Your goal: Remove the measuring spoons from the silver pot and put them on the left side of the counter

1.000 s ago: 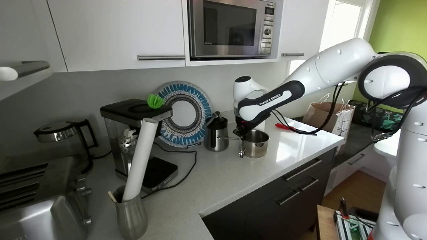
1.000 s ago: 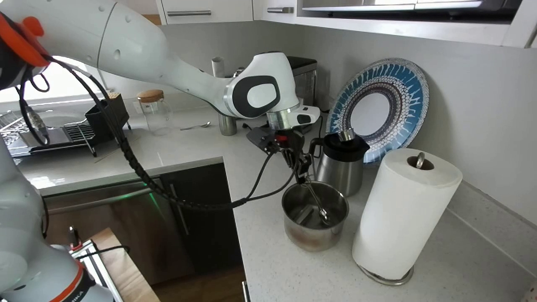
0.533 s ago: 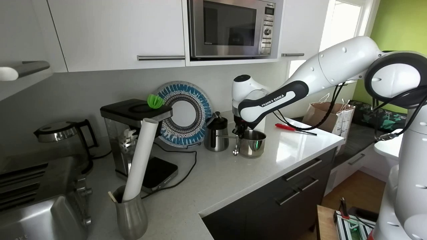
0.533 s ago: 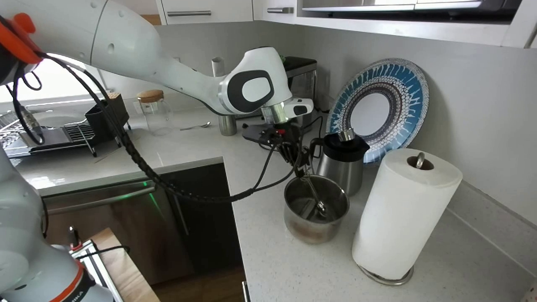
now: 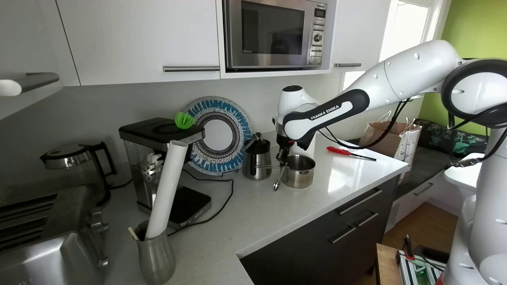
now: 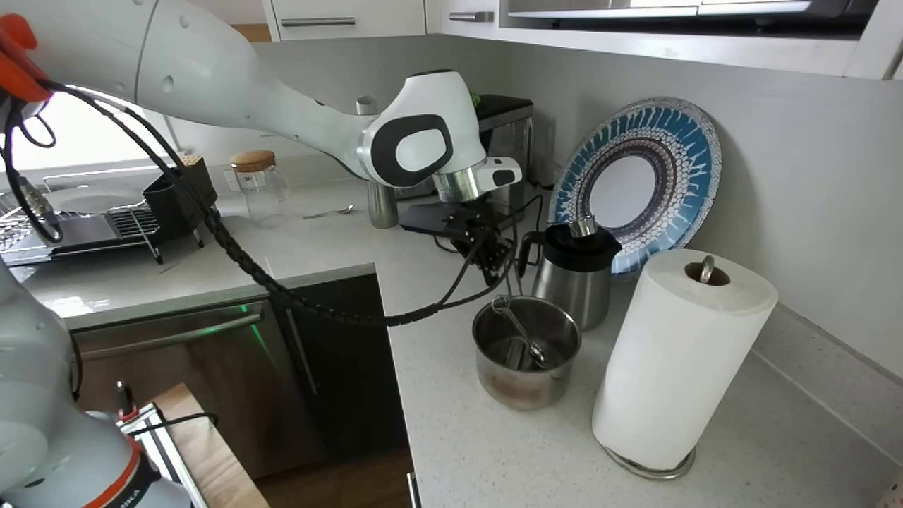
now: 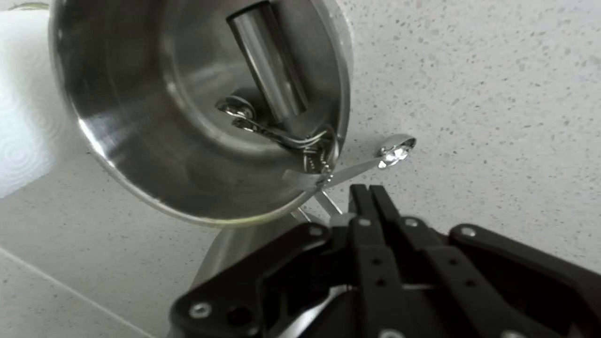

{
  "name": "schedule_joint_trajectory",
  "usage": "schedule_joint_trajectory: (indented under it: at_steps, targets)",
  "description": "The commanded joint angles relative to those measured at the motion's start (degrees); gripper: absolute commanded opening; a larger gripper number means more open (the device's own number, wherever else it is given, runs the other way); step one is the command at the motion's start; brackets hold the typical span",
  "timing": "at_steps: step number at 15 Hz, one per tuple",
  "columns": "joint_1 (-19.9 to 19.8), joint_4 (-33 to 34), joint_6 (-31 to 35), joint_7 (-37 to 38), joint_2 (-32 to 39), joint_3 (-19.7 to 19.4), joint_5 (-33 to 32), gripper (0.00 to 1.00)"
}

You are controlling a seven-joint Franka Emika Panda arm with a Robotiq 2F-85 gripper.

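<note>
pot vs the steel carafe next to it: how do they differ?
Top: the pot is open, the carafe has a black lid.
Height: the pot is low, the carafe taller.
Inside: spoons show in the pot, one hanging outside its rim; the carafe's lid hides its inside.
Shared: both have shiny metal bodies and stand upright on the counter.
</note>
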Motion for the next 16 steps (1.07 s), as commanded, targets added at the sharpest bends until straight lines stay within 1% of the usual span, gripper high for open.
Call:
schedule_joint_trajectory:
  at_steps: [1, 2, 3, 5, 6, 7, 9, 10, 12, 13, 14, 16]
  targets:
    - [-0.7, -1.5, 0.3, -3.7, -1.4, 0.1, 2.9, 0.02]
    - [-0.7, -1.4, -0.3, -2.7, -1.5, 0.1, 1.9, 0.21]
    - [-0.6, -1.3, -0.3, -1.4, -1.4, -0.1, 0.7, 0.34]
    - [-0.6, -1.1, 0.2, -0.3, -1.1, -0.2, 0.5, 0.46]
    - [-0.6, -0.8, 0.1, -0.1, -0.7, -0.2, 0.7, 0.55]
    - [-0.7, -0.5, -0.2, 0.6, -0.3, -0.2, 1.0, 0.62]
    - [-0.8, 0.4, -0.5, 3.9, 0.9, -0.4, 1.1, 0.77]
    - [-0.8, 0.6, -0.7, 6.3, 1.3, -0.5, 0.8, 0.81]
    - [-0.6, 1.3, -1.5, 11.7, 2.2, -0.6, 0.8, 0.82]
    - [-0.4, 1.4, -1.6, 14.5, 2.5, -0.6, 0.6, 0.84]
    - [-0.5, 1.5, -1.7, 16.1, 2.9, -0.6, 1.4, 0.8]
    - [-0.5, 1.6, -1.7, 19.5, 3.3, -0.6, 2.0, 0.79]
